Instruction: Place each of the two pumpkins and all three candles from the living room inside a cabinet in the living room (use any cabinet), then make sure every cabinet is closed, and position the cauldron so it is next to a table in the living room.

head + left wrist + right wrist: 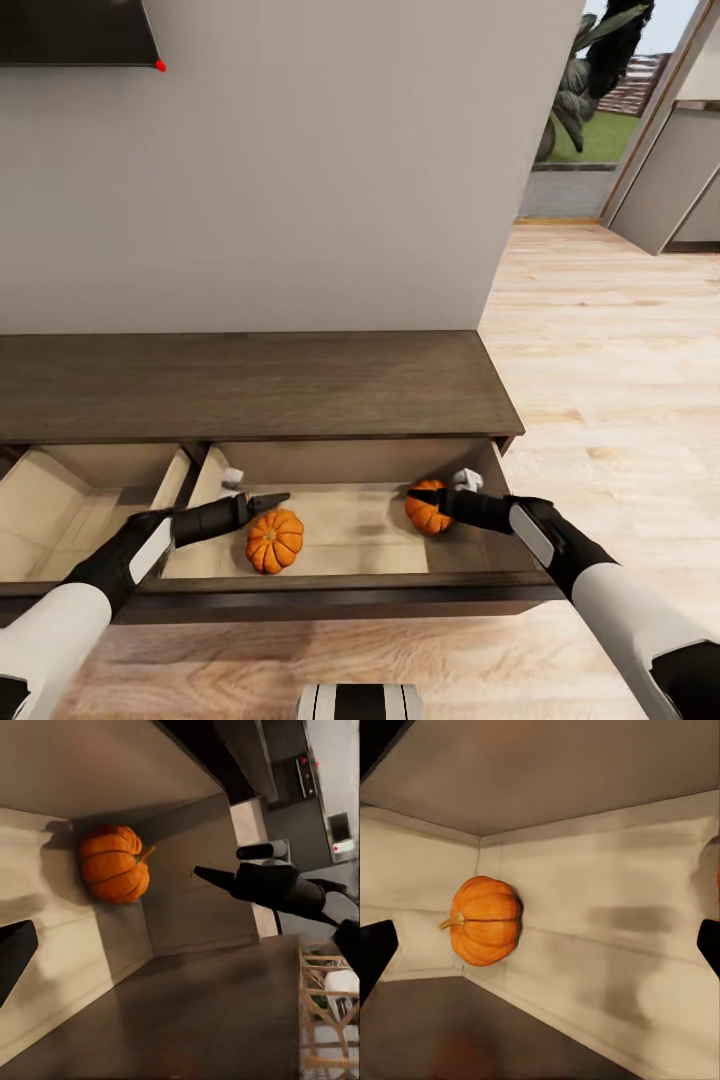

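Pumpkin (274, 540) just beside left tool (280, 497), apart.

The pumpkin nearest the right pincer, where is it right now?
In the head view that pumpkin lies inside the open cabinet drawer, near its right end, just by the right pincer; the other pumpkin lies further left.

No readable text, label or number shows, as far as visible.
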### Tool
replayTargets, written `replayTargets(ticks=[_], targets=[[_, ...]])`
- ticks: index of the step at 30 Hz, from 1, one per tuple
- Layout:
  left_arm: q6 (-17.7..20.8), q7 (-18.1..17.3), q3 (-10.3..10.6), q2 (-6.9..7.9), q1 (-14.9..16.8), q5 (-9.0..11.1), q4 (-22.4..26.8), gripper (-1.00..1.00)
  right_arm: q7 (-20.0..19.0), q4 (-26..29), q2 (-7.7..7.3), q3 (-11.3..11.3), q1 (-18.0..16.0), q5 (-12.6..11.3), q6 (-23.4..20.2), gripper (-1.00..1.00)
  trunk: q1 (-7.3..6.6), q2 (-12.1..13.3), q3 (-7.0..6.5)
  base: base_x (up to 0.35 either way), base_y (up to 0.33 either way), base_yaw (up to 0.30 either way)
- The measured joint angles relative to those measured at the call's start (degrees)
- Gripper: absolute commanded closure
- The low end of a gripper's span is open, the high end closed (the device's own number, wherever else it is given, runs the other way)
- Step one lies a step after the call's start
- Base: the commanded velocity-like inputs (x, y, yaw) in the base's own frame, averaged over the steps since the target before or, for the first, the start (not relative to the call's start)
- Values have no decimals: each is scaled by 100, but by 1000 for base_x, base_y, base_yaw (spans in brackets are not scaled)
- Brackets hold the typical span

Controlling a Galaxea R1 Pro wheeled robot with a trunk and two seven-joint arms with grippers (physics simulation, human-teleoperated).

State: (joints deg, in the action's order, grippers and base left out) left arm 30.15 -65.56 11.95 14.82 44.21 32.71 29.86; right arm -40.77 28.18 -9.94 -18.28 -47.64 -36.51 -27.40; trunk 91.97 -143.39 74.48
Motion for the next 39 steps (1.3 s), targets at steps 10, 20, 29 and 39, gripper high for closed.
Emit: replayTargets(ticks=[10,20,29,39], targets=[[9,-939,1,188,0,-6,24,-100,-1560,8,-537,9,0,2,-176,-100,0,0,0,-170,0,0],[8,-2132,2,309,0,-16,40,-100,-3020,351,-941,7,0,-3,-256,-100,0,0,0,-316,0,0],[26,-2328,493,303,0,-10,45,-100,-3496,543,-991,-17,0,-5,-512,-100,0,0,0,-288,0,0],[25,-2227,1008,200,-1,-18,-37,-100,-3518,529,-940,-63,36,107,-474,-100,1,0,0,-241,0,0]])
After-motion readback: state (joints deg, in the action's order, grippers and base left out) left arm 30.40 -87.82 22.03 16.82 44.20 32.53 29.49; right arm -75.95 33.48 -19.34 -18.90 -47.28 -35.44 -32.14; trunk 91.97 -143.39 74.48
